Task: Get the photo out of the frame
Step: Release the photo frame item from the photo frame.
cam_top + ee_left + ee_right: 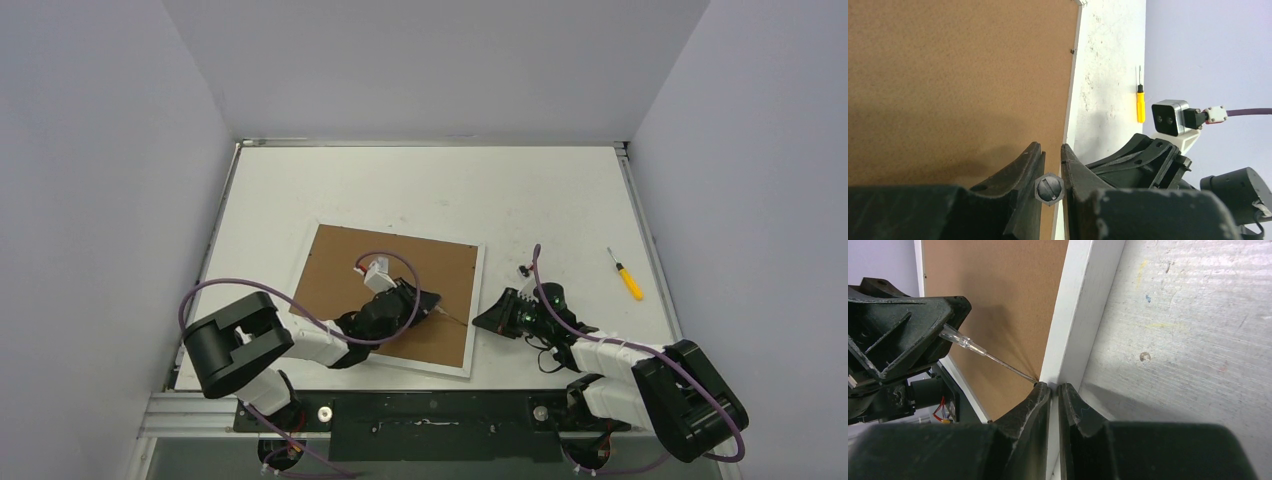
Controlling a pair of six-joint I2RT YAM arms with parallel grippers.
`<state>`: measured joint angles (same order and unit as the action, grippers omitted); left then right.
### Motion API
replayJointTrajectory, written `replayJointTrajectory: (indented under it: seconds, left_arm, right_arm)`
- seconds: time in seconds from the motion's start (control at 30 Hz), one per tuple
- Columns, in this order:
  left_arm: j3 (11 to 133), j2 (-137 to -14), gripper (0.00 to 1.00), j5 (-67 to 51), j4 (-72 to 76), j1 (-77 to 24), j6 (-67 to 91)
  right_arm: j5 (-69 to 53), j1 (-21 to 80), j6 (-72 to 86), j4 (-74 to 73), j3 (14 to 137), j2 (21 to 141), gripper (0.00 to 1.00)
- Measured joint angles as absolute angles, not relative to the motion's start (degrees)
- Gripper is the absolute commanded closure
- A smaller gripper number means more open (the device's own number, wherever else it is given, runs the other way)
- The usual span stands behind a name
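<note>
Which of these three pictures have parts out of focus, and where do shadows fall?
Top external view: even, soft light, sharp, faint shadows. Left wrist view: the left gripper is close, dark and slightly blurred; a soft shadow lies on the brown back of the frame. Right wrist view: the right gripper is dark, with a shadow on the table beside it.

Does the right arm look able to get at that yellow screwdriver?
Probably yes: the yellow screwdriver lies alone on the table to the right of the right gripper, with nothing between. Its jaws are shut now.
</note>
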<state>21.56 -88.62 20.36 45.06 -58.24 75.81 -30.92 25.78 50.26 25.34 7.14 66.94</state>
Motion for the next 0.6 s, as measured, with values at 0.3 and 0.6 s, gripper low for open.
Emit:
replayJointTrajectory:
  seconds: [0.3, 0.6]
  left_arm:
    - [26.09, -87.07, 1.00, 23.99, 37.80, -60.60, 70.76]
    - [30.37, -87.07, 1.00, 28.18, 32.75, -63.16, 67.33]
  right_arm:
    - [-30.59, 25.98, 50.30, 25.45, 7.07, 66.85, 0.90]
    - [-30.39, 26.09, 50.41, 25.50, 7.05, 66.85, 0.90]
